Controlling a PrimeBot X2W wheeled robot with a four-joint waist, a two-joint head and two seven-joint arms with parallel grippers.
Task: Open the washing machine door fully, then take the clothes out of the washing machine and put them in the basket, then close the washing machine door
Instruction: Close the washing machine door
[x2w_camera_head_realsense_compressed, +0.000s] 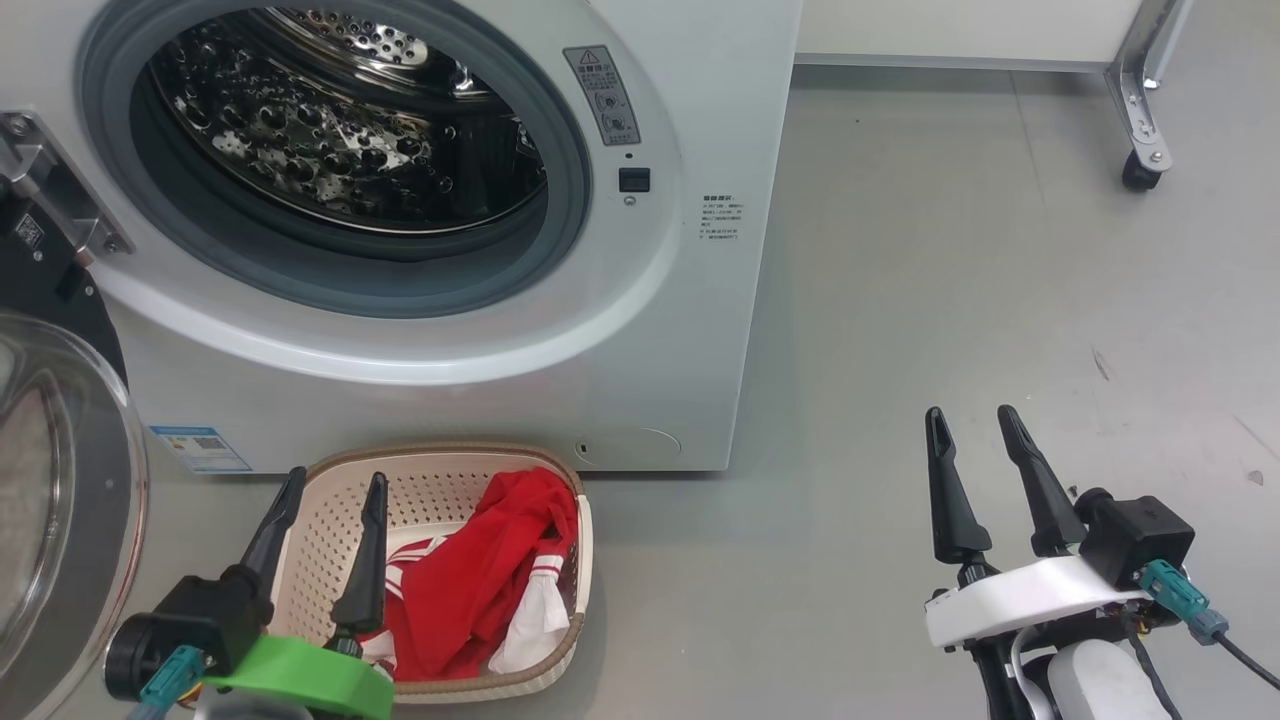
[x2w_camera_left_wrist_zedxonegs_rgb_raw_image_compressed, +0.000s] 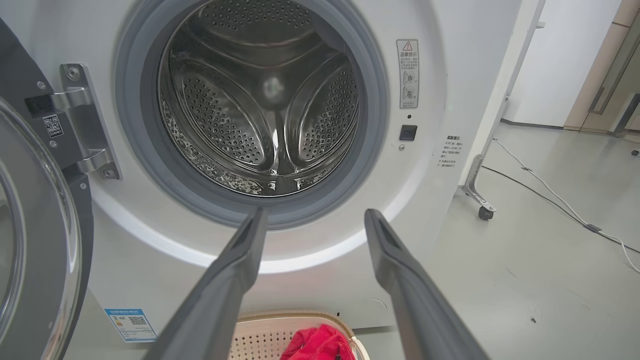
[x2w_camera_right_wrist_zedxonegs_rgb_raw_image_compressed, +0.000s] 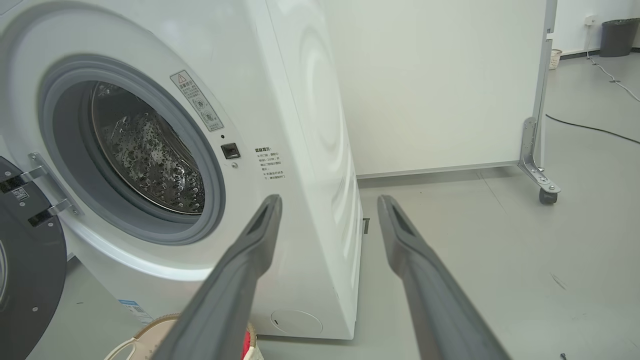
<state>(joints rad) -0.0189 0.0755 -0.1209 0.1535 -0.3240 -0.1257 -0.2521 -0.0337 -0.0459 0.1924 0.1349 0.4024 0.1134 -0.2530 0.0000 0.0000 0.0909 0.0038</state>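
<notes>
The white washing machine (x2w_camera_head_realsense_compressed: 700, 100) stands with its door (x2w_camera_head_realsense_compressed: 60, 500) swung wide open at the far left; the steel drum (x2w_camera_left_wrist_zedxonegs_rgb_raw_image_compressed: 265, 110) looks bare inside. On the floor before the machine sits the cream basket (x2w_camera_head_realsense_compressed: 440, 475), holding the red clothes (x2w_camera_head_realsense_compressed: 480, 570) with white trim. My left gripper (x2w_camera_head_realsense_compressed: 335, 485) hangs open just above the basket's left side, nothing between its fingers. My right gripper (x2w_camera_head_realsense_compressed: 975, 418) stands open over the grey floor, well right of the machine. In the left wrist view the open left gripper (x2w_camera_left_wrist_zedxonegs_rgb_raw_image_compressed: 315, 215) points at the gasket's lower edge.
A white panel on a wheeled metal foot (x2w_camera_head_realsense_compressed: 1140, 170) stands at the back right. A cable (x2w_camera_left_wrist_zedxonegs_rgb_raw_image_compressed: 550, 195) runs across the floor right of the machine. Grey floor (x2w_camera_head_realsense_compressed: 950, 300) stretches right of the machine. The door hinge (x2w_camera_head_realsense_compressed: 50, 190) juts out at the machine's left.
</notes>
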